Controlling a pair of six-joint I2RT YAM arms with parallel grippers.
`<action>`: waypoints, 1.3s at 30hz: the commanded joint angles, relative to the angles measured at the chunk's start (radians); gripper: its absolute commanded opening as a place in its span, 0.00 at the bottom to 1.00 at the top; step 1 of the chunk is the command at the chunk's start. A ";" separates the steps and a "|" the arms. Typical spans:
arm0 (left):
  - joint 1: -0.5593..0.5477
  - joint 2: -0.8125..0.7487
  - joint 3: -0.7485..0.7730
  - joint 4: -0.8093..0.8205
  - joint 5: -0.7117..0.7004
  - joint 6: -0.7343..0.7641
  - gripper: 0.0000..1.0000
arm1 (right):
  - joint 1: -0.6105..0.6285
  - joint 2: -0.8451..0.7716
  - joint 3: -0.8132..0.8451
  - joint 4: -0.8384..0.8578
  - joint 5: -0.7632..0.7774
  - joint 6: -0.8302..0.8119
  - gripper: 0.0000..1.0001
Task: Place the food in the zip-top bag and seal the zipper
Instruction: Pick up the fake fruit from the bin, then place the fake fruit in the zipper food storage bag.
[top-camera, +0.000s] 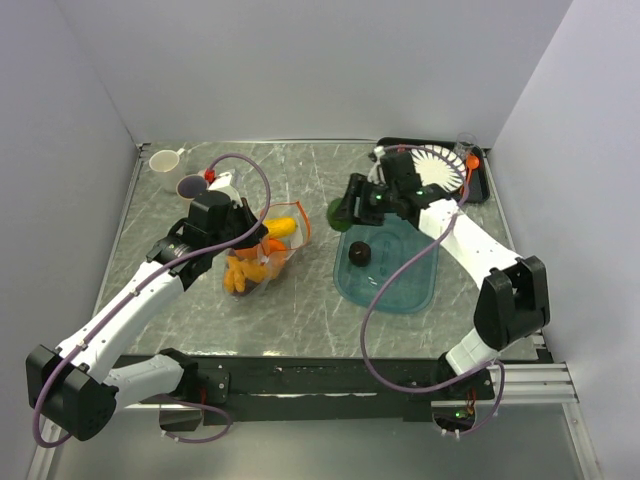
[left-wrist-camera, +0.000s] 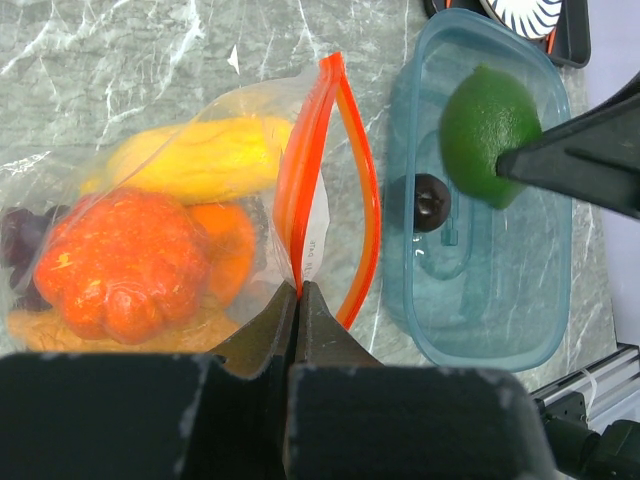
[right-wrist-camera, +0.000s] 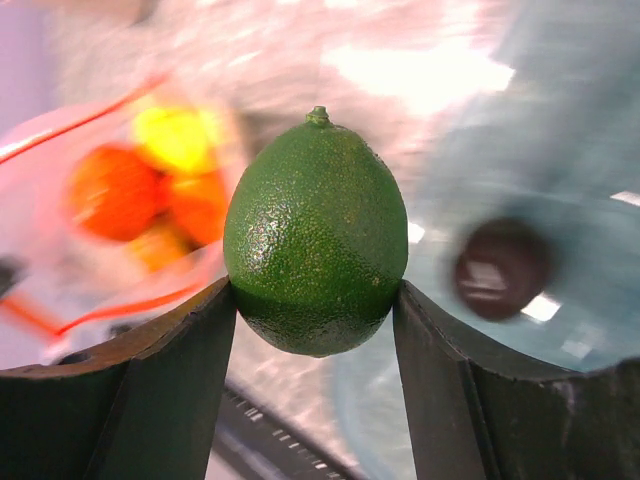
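Grey marbled desk (top-camera: 300, 300) fills the floor of a white-walled booth, with both arms reaching out from its near edge. Left of the desk's middle hangs the zip-top bag (top-camera: 262, 250), clear and held up by its zipper edge, its mouth turned toward the right edge. The zipper (left-wrist-camera: 365, 190) stands unsealed, its two orange-red strips bowed apart into a loop. Inside the bag sit a yellow piece (left-wrist-camera: 200, 155), a knobbly red-orange one (left-wrist-camera: 120, 260), a smaller orange piece (left-wrist-camera: 228, 245) and dark purple grapes (left-wrist-camera: 15, 240) pressed against the closed end.

The left pincer (left-wrist-camera: 300, 290) is squeezed tight on the zip-top bag, where the near end of the strip meets its fingertips.

The right pincer (right-wrist-camera: 315, 300) holds a green lime (right-wrist-camera: 315, 230) between its fingers, stem end up, in the air above the left rim of a teal tray (top-camera: 400, 300). This tray lies right of the desk's middle, and a dark round piece (left-wrist-camera: 432, 202) rests on its floor.

Two cups (top-camera: 167, 160) stand near the far left corner, and a striped plate (top-camera: 437, 165) sits near the far right corner.
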 joint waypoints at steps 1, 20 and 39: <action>-0.003 -0.019 0.019 0.027 0.012 0.009 0.01 | 0.086 0.018 0.093 0.132 -0.109 0.070 0.21; -0.003 -0.046 0.019 0.015 0.001 0.010 0.01 | 0.270 0.250 0.292 0.027 -0.135 0.016 0.26; -0.003 -0.045 0.033 0.004 -0.027 0.003 0.01 | 0.333 0.261 0.379 -0.093 -0.059 -0.080 0.62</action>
